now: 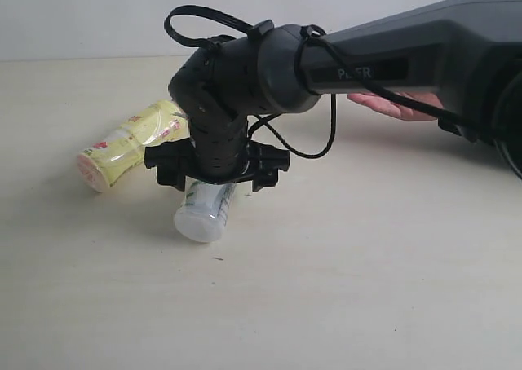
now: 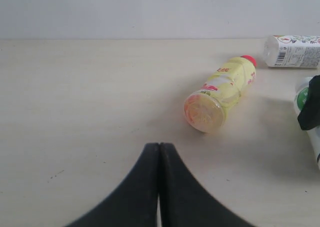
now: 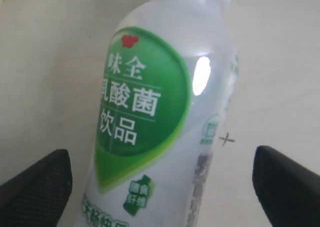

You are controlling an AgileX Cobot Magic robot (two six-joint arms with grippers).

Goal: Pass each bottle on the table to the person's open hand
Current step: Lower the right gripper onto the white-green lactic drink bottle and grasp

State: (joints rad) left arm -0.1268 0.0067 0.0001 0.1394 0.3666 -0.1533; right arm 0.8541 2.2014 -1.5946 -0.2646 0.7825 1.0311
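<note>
The white bottle with a green label [image 1: 202,213] lies on the table [image 1: 342,288]. My right gripper [image 1: 215,182] hangs just over it, open. In the right wrist view that bottle [image 3: 165,102] fills the space between the two spread fingers [image 3: 287,187], with a gap on each side. A yellow bottle with a red cap [image 1: 130,142] lies to its left, also seen as the yellow bottle [image 2: 220,94]. A clear bottle with a white printed label [image 2: 295,51] lies beyond it. The person's open hand [image 1: 391,105] shows behind the right arm. My left gripper [image 2: 159,148] is shut and empty. The red-labelled bottle is out of view.
The right arm [image 1: 391,60] stretches across the table from the right and covers part of the hand. Its black cable [image 1: 322,142] loops down beside the gripper. A pale wall [image 1: 98,11] bounds the far edge of the table.
</note>
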